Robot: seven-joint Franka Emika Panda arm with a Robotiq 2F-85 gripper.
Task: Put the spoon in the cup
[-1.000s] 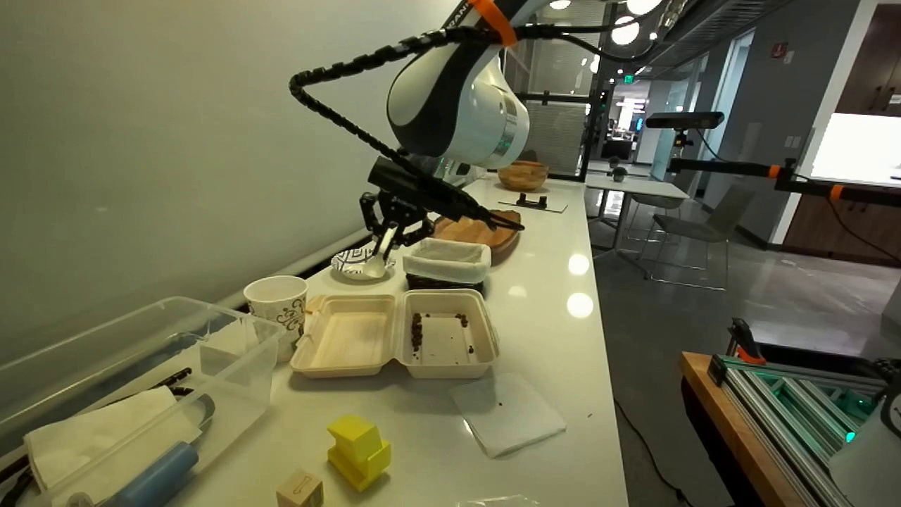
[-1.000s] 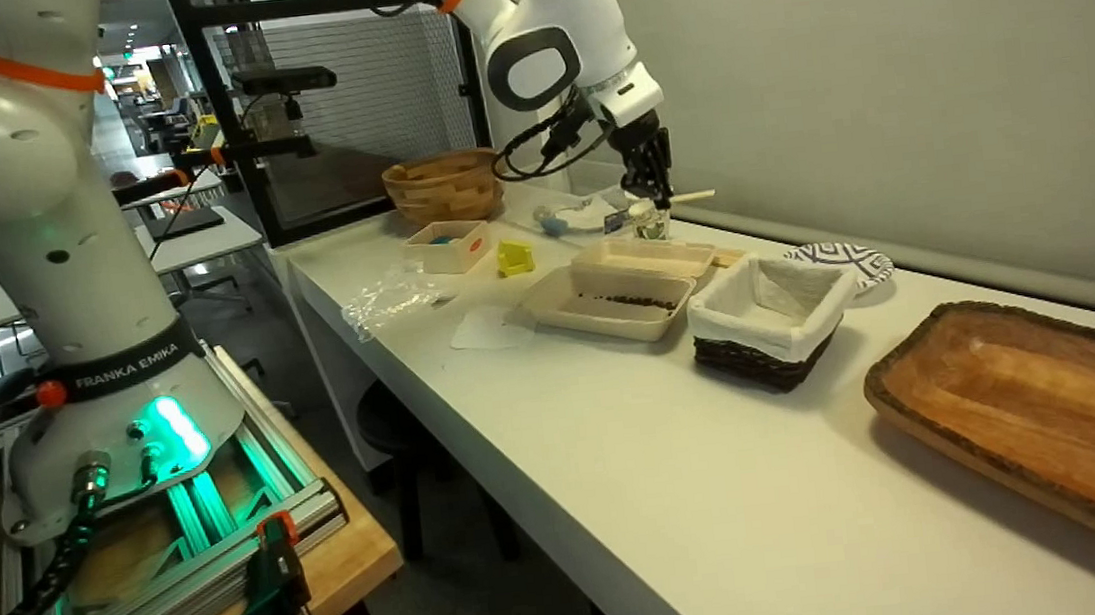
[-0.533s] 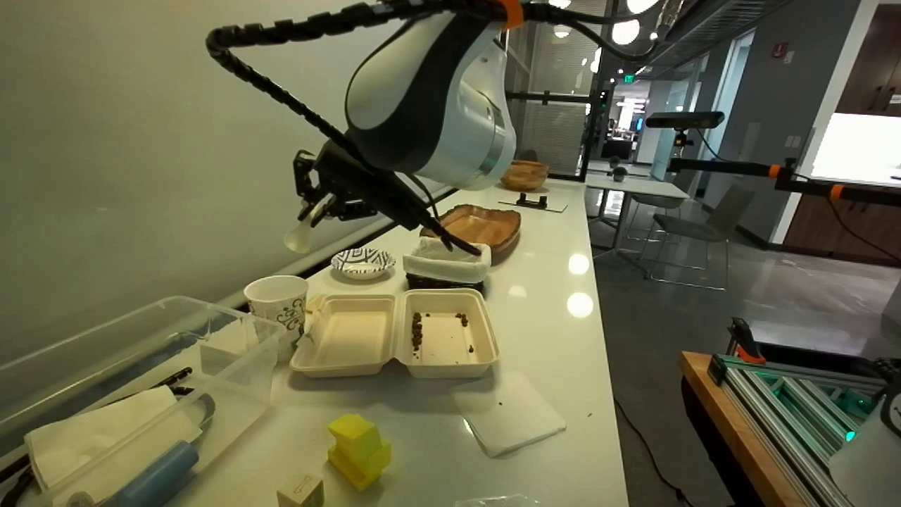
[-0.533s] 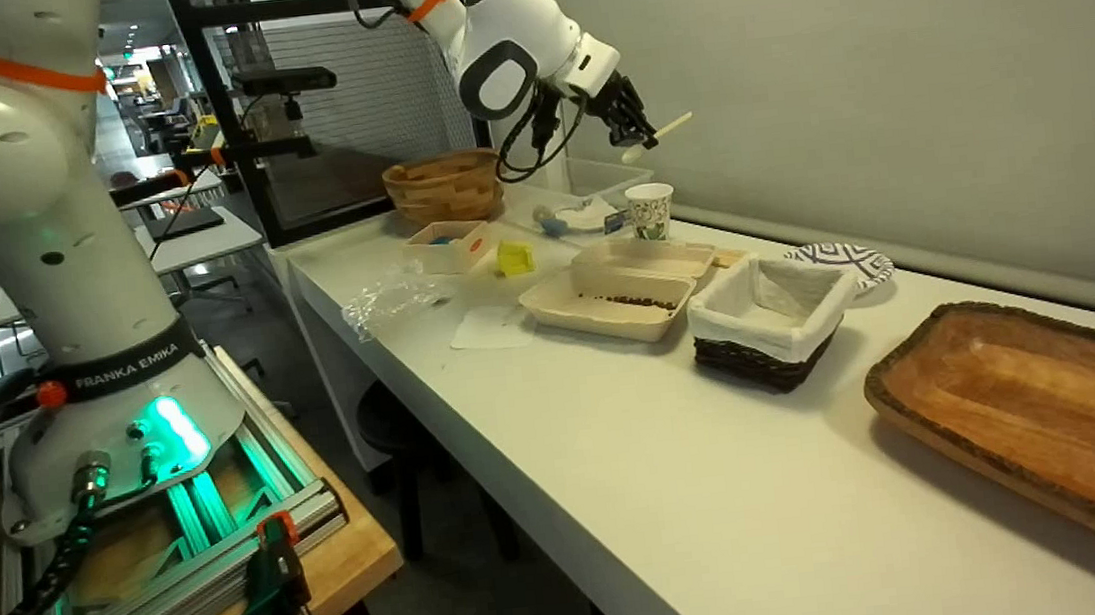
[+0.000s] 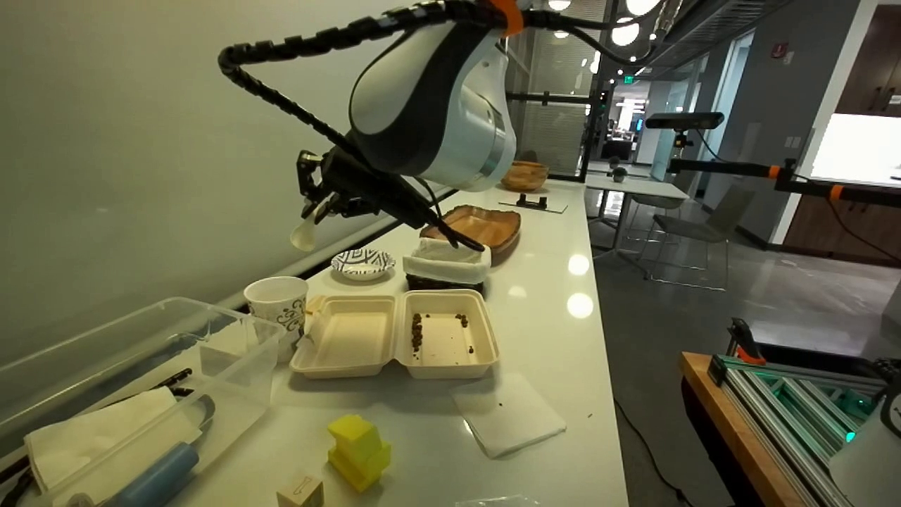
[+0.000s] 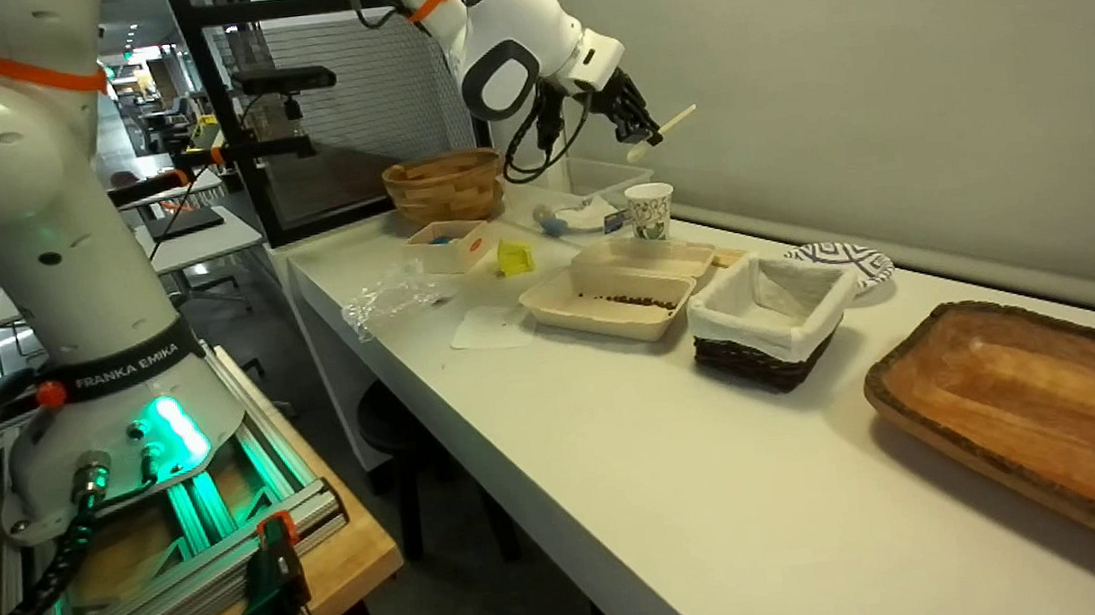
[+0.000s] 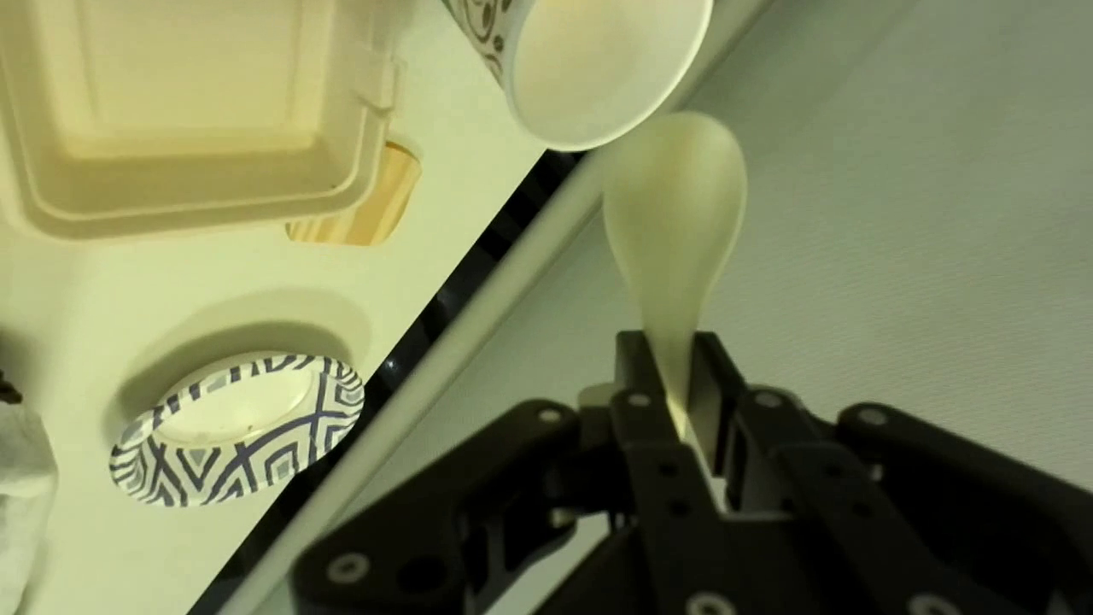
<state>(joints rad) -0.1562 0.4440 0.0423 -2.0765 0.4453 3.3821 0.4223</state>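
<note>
The off-white spoon (image 7: pixel 675 205) is between the fingers of my gripper (image 7: pixel 672 359), which is shut on its handle. The spoon's bowl points ahead in the wrist view. In both exterior views the spoon (image 5: pixel 304 234) (image 6: pixel 680 122) is tilted, bowl lower, in the air near the wall. My gripper (image 5: pixel 325 203) (image 6: pixel 646 129) is above the counter, higher than the cup. The cup (image 5: pixel 276 299), off-white with a dark floral pattern, stands upright on the counter (image 6: pixel 650 209). In the wrist view its open mouth (image 7: pixel 610 73) is just beyond the spoon's bowl. I see nothing inside it.
A beige clamshell tray (image 5: pixel 345 338) stands beside the cup. A clear plastic bin (image 5: pixel 232 384) is on its other side. A patterned dish (image 7: pixel 248 453), a cloth-lined basket (image 6: pixel 774 311) and a wooden tray (image 6: pixel 1027 382) stand farther along. The wall (image 6: pixel 836 69) is close behind the gripper.
My gripper has risen with the spoon and tilted, swinging towards the wall, and the spoon now slants. In the last half second it has shifted only slightly. The cup has not moved.
</note>
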